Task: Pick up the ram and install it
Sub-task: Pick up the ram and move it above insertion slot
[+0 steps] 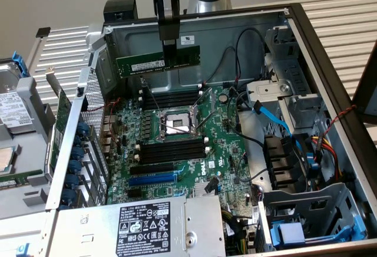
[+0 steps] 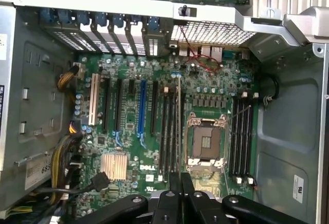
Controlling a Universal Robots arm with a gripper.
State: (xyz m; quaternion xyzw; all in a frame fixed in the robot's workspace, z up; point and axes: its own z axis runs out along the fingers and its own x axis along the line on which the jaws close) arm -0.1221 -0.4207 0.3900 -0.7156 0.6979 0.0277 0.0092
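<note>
The ram (image 1: 147, 63) is a long green stick with a white label, held level in the air over the far part of the motherboard (image 1: 227, 151). My gripper (image 1: 169, 48) comes down from above and is shut on the stick's top edge near its middle. In the wrist view the ram (image 2: 178, 121) shows edge-on as a thin line between the fingers (image 2: 171, 183), running over the group of black memory slots (image 2: 168, 131) beside the CPU socket (image 2: 205, 142). The second group of empty slots (image 2: 241, 136) lies on the socket's other side. The stick hangs clear of the slots (image 1: 174, 151).
The open computer case (image 1: 306, 45) surrounds the board. A grey power supply (image 1: 135, 224) sits at the near edge, and a drive cage (image 1: 312, 221) and blue cables (image 1: 274, 118) at the exterior view's right. A green expansion card (image 1: 63, 111) stands outside the case wall at the left.
</note>
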